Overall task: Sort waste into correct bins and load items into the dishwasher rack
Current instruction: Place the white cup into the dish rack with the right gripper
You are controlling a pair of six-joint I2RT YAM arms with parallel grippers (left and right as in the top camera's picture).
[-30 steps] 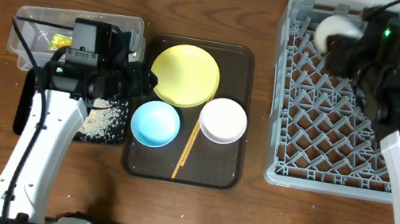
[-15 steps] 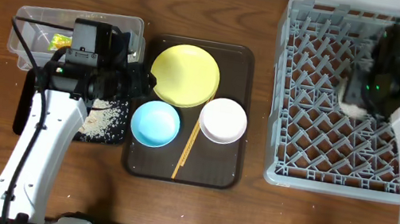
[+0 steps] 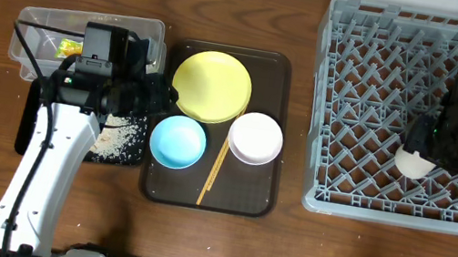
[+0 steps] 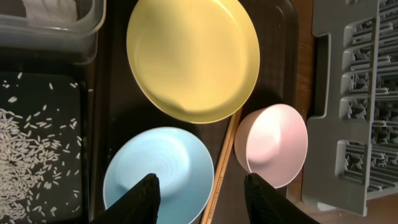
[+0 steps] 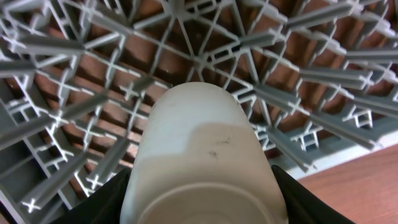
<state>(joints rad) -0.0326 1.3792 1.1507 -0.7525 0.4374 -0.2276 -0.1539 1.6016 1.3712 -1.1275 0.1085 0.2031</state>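
Over grey rack [image 3: 372, 96], right pincer [image 3: 421, 152] grips white cup [image 5: 199, 143].

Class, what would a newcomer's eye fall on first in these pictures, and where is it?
The bright yellow plate stands out at the far end of the dark brown tray, with a light blue bowl and a white bowl nearer. On the right, the right gripper holds a small white cup over the big grey rack.
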